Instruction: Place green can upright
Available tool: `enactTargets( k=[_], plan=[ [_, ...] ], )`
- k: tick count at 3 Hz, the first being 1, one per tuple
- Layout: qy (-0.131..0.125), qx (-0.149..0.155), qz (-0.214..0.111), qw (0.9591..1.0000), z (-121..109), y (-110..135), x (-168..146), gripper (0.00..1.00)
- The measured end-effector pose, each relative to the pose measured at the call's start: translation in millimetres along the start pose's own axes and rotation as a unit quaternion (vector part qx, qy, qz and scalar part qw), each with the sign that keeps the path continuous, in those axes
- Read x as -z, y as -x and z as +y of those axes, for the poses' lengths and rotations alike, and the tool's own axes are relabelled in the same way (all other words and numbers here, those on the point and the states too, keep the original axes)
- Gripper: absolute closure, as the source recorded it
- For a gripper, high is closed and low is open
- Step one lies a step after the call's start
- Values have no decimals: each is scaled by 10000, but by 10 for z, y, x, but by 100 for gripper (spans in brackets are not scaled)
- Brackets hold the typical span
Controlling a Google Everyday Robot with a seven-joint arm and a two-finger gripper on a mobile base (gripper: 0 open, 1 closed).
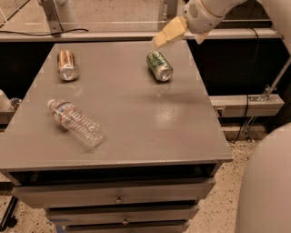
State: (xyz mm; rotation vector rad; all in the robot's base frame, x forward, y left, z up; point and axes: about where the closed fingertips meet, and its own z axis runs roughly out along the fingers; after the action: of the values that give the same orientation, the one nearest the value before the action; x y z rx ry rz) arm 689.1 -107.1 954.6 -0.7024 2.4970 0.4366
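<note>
- The grey table [136, 136] carries three things, all lying on their sides and well apart from one another.
- The green can [159, 66] rests at about 1 o'clock from the table's centre, near the far right part of the top. Its long axis runs from roughly 11 o'clock to 5 o'clock, and a silver end faces the near side. It is not upright.
- The gripper [163, 37] hangs at about 12 o'clock from the green can, above its far end and apart from it. It is a tan piece pointing down toward 7 o'clock from the white arm [204, 13]. The gripper is open, and it holds nothing.
- A copper-orange can [67, 65] lies at about 10 o'clock from the table's centre, with one silver end toward the near side.
- A clear plastic bottle [75, 123] lies at about 8 o'clock from the centre, its cap toward 10 o'clock.
- Below the tabletop sit drawers [118, 196] with small knobs.
</note>
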Motion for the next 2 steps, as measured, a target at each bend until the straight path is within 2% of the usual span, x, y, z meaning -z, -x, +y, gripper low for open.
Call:
enactTargets(
  k=[1, 2],
  plan=[
    [31, -556, -104, 9984, 99, 256, -207, 0],
    [-13, -814, 56, 9967, 209, 404, -570, 0]
  ],
)
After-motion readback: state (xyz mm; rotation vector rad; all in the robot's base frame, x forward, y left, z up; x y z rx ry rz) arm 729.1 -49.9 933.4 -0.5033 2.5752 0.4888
